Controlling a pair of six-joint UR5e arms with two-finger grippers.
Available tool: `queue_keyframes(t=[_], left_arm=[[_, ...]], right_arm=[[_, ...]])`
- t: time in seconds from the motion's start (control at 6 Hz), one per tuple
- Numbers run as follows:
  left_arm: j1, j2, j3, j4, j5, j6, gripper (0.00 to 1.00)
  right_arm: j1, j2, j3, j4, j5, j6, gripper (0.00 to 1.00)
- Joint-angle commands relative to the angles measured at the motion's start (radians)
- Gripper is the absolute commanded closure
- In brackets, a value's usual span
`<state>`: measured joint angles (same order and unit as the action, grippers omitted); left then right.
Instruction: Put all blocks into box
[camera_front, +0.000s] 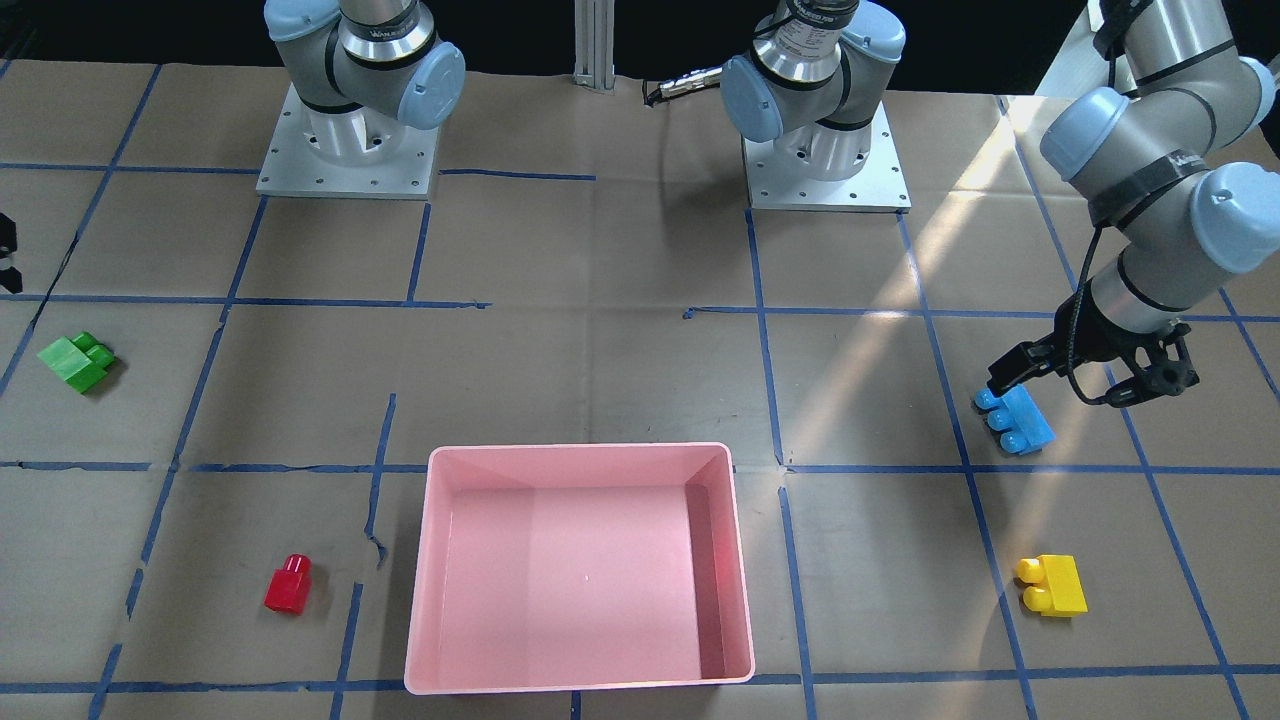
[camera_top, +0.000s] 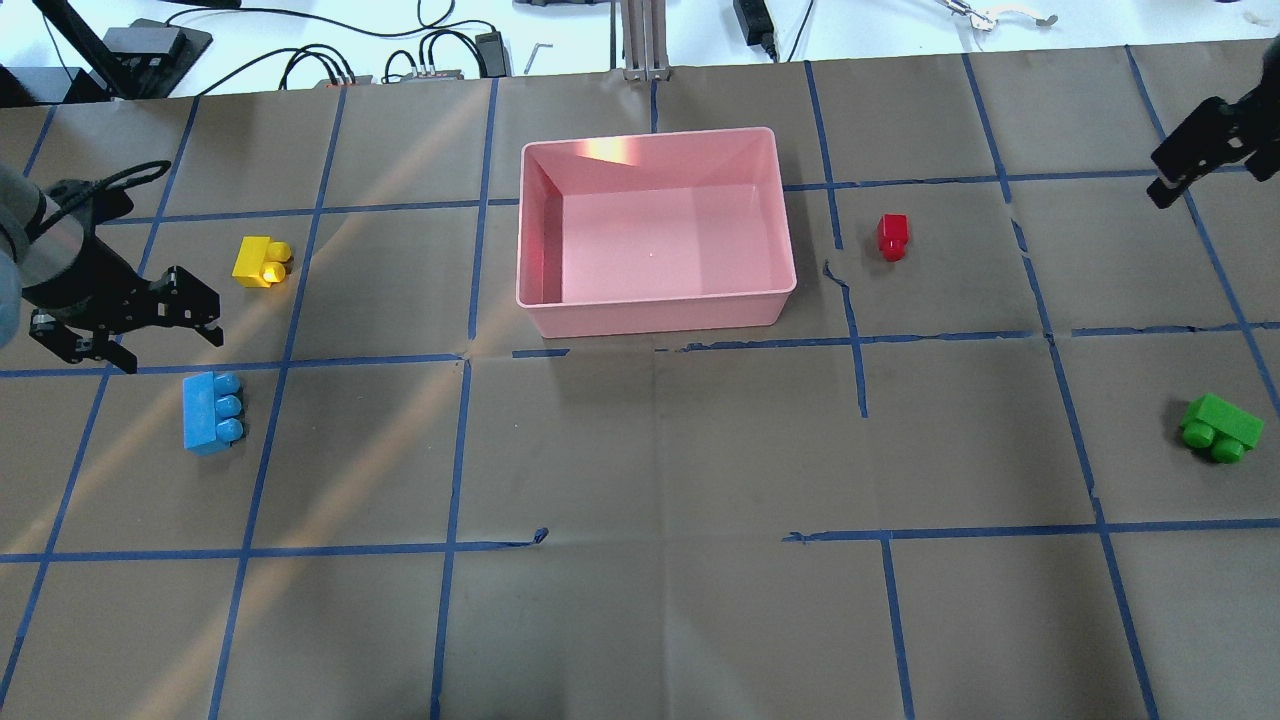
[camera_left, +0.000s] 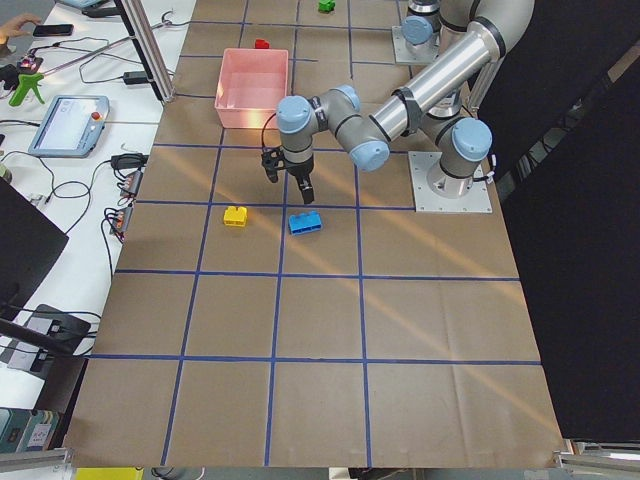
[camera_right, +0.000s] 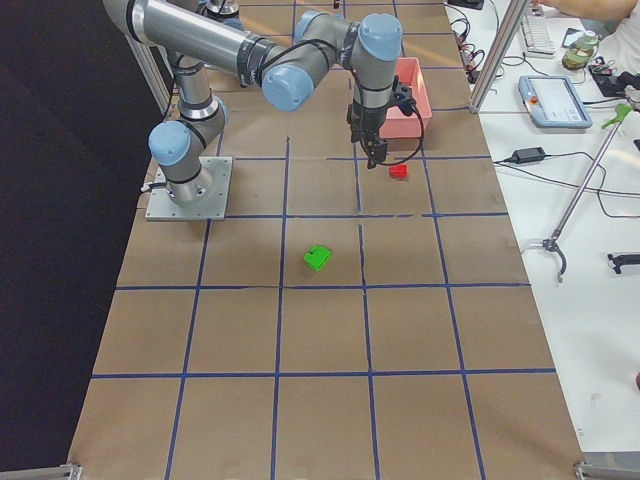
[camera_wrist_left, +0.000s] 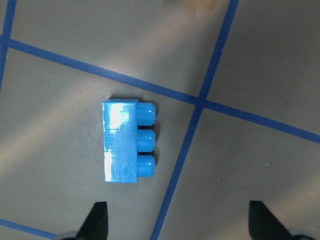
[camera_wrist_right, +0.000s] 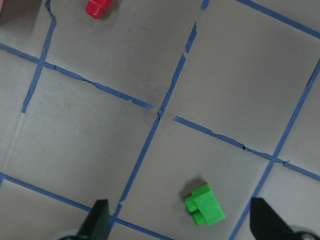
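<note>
The pink box (camera_top: 650, 310) stands empty at the table's middle. The blue three-stud block (camera_top: 212, 411) lies on the table on my left side, and the yellow block (camera_top: 262, 262) lies beyond it. My left gripper (camera_top: 160, 345) is open and empty, hovering just above and beside the blue block (camera_wrist_left: 127, 142). The red block (camera_top: 892, 236) lies right of the box. The green block (camera_top: 1220, 427) lies at the far right. My right gripper (camera_top: 1175, 175) is open and empty, high above the table, looking down on the green block (camera_wrist_right: 205, 205) and the red block (camera_wrist_right: 98, 7).
Both arm bases (camera_front: 345, 150) are bolted at the robot's side of the table. Blue tape lines grid the brown paper cover. Cables and a post (camera_top: 640, 40) stand along the far edge.
</note>
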<state>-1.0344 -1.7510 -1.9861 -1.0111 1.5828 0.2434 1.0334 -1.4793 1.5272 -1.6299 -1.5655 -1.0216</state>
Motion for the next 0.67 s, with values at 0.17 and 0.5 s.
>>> queue_keyframes(t=[0.17, 0.5], left_arm=[[0.049, -0.082, -0.068, 0.141, 0.006, 0.151, 0.02], [0.054, -0.113, -0.069, 0.184, 0.008, 0.206, 0.02]], right_arm=[[-0.206, 0.005, 0.057, 0.013, -0.004, -0.566, 0.00], [-0.303, -0.006, 0.225, -0.007, 0.004, -0.747, 0.00]])
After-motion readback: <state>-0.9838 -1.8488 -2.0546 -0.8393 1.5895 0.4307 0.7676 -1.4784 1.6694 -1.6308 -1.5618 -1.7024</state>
